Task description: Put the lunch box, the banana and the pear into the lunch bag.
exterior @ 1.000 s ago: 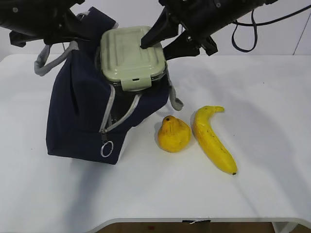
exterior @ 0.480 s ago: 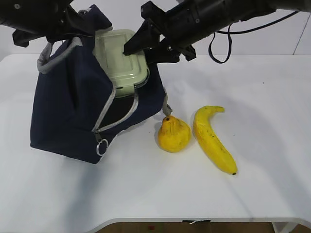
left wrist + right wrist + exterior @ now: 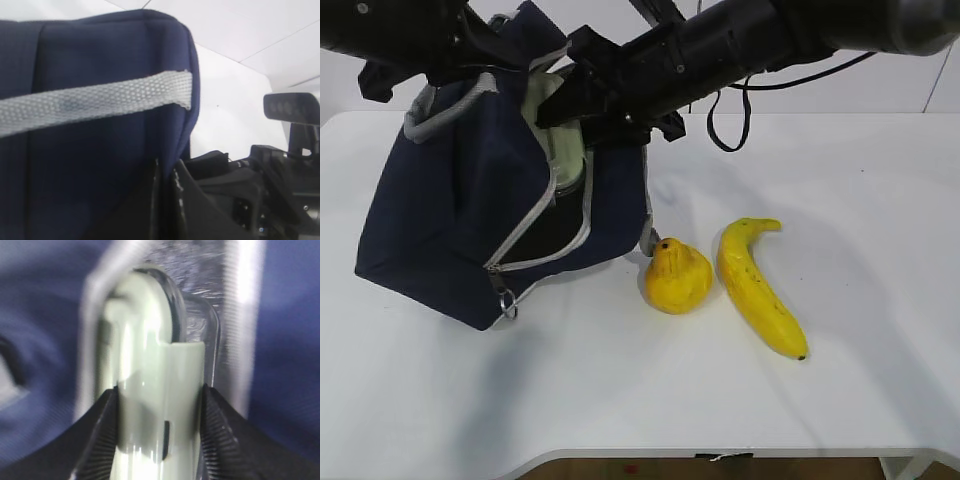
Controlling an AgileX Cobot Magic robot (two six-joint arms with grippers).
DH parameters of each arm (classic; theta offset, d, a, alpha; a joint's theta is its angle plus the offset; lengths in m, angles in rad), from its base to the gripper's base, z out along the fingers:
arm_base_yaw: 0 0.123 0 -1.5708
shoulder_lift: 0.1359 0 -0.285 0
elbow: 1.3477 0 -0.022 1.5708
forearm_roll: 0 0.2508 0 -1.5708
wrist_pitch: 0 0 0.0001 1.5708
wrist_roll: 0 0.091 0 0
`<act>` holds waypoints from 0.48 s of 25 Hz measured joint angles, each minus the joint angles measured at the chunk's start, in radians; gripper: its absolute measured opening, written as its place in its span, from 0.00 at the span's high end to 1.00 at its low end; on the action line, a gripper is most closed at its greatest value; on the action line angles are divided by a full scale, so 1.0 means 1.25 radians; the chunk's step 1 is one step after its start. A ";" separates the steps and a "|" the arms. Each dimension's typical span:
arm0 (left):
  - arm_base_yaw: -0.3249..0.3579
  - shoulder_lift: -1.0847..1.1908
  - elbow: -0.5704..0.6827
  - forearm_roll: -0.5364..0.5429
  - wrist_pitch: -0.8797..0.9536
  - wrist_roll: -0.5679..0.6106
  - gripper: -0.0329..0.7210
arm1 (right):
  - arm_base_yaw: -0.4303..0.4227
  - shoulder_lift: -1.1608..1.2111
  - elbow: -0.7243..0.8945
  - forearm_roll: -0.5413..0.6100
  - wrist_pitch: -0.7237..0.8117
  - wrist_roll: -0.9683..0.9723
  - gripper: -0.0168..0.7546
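Note:
The navy lunch bag [image 3: 450, 220] stands tilted at the left of the table, its zipper open. My left gripper [image 3: 495, 45] is shut on the bag's top edge and holds it up; in the left wrist view the closed jaws [image 3: 165, 200] pinch the blue fabric [image 3: 100, 165] under the grey handle strap [image 3: 90, 102]. My right gripper [image 3: 565, 105] is shut on the sage-green lunch box [image 3: 563, 150], held edge-on and partly inside the opening. The right wrist view shows the fingers [image 3: 105, 420] clamping its clip end [image 3: 150, 365]. The pear [image 3: 678, 277] and the banana [image 3: 758, 287] lie on the table right of the bag.
The white table [image 3: 840, 180] runs to its front edge [image 3: 650, 452]. The bag's metal ring pull [image 3: 505, 300] hangs at its lower front corner. A black cable [image 3: 730, 125] loops down from the right arm.
The right gripper has moved left and down, turning the lunch box from flat on the opening to edge-on and partly inside. The bag has swung left and tilted. Pear and banana have not moved.

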 joint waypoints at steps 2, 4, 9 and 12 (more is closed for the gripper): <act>0.000 0.007 0.000 -0.017 0.000 0.000 0.96 | 0.005 0.003 0.000 0.012 -0.016 -0.003 0.50; 0.000 0.013 0.000 -0.031 0.000 0.002 0.96 | 0.008 0.008 0.000 0.029 -0.023 -0.004 0.50; 0.000 0.018 0.000 -0.071 -0.001 0.018 0.96 | 0.009 0.032 0.000 0.056 -0.027 -0.020 0.50; 0.000 0.020 0.000 -0.080 -0.002 0.021 0.96 | 0.009 0.043 0.000 0.074 -0.027 -0.049 0.50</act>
